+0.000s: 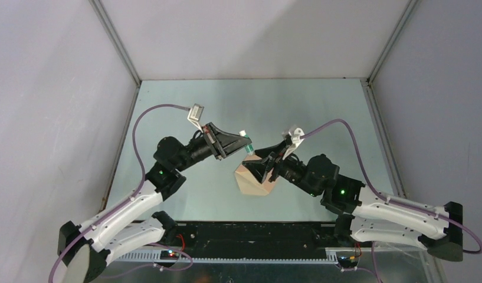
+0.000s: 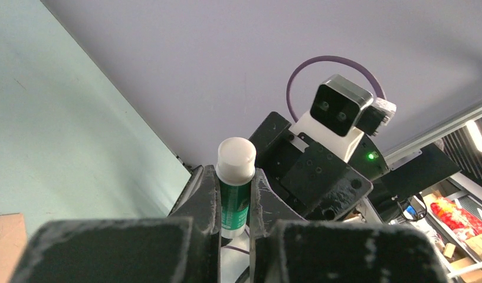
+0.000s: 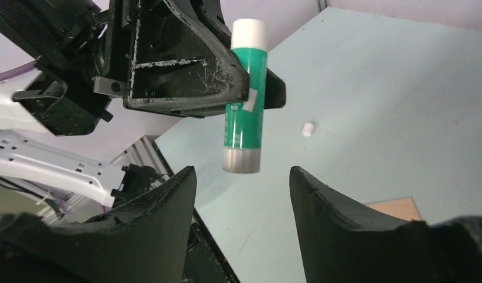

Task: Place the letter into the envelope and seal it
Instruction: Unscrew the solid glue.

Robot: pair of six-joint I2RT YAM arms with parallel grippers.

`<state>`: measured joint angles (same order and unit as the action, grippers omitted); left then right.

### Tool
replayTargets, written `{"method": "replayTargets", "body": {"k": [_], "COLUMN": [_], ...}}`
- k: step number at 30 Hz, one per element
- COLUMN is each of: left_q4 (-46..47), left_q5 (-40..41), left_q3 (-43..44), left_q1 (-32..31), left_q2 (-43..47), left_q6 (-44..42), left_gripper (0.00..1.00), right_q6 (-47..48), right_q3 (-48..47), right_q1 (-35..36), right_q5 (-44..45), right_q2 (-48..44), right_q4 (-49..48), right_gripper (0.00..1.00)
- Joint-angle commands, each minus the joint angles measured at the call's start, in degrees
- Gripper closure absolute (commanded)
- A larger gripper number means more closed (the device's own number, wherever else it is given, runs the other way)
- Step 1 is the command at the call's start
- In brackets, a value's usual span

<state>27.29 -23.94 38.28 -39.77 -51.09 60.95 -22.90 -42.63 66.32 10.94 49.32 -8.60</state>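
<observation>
My left gripper (image 1: 244, 143) (image 2: 233, 184) is shut on a green glue stick (image 1: 248, 146) (image 2: 235, 158) with a white cap and holds it in the air above the table. My right gripper (image 1: 264, 163) (image 3: 241, 178) is open, and its fingertips flank the space just below the stick's grey lower end (image 3: 242, 161) without touching it. The tan envelope (image 1: 253, 180) lies flat on the table under the right gripper, which partly covers it. Its corner also shows in the right wrist view (image 3: 399, 207). No separate letter sheet is in view.
A small white cylinder (image 3: 308, 129) lies on the pale green tabletop (image 1: 321, 112) beyond the stick. Grey walls enclose the table on the left, back and right. The arm bases and a black rail (image 1: 250, 236) line the near edge.
</observation>
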Motion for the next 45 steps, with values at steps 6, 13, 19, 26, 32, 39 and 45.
{"method": "replayTargets", "body": {"k": [6, 13, 19, 26, 32, 39, 45], "left_q4": [-5.4, -10.5, -18.9, -25.1, -30.6, -41.5, -56.8], "left_q5": [1.8, 3.2, 8.1, 13.2, 16.1, 22.5, 31.9], "left_q3": [6.2, 8.2, 11.1, 13.5, 16.0, 22.1, 31.3], "left_q1": [0.3, 0.4, 0.4, 0.3, 0.3, 0.3, 0.4], "left_q2": [1.7, 2.2, 3.3, 4.8, 5.1, 3.4, 0.2], "left_q6": [-4.9, -7.4, -10.1, -12.3, -14.0, -13.2, -3.0], "left_gripper": [1.00, 1.00, 1.00, 1.00, 1.00, 1.00, 1.00], "right_q6": [1.9, 2.2, 6.2, 7.0, 7.6, 7.2, 5.2], "right_q3": [-11.1, -16.1, -21.5, -25.6, -30.0, -36.7, -39.5], "right_q1": [2.9, 5.0, 9.3, 12.4, 12.6, 12.6, 11.5], "right_q5": [12.9, 17.9, 27.9, 33.5, 35.5, 35.1, 34.1], "right_q2": [7.1, 10.5, 14.4, 17.8, 21.2, 27.7, 29.1], "right_q4": [5.5, 13.1, 19.7, 25.2, 27.0, 31.1, 33.9], "right_gripper": [0.46, 0.56, 0.50, 0.41, 0.43, 0.43, 0.41]}}
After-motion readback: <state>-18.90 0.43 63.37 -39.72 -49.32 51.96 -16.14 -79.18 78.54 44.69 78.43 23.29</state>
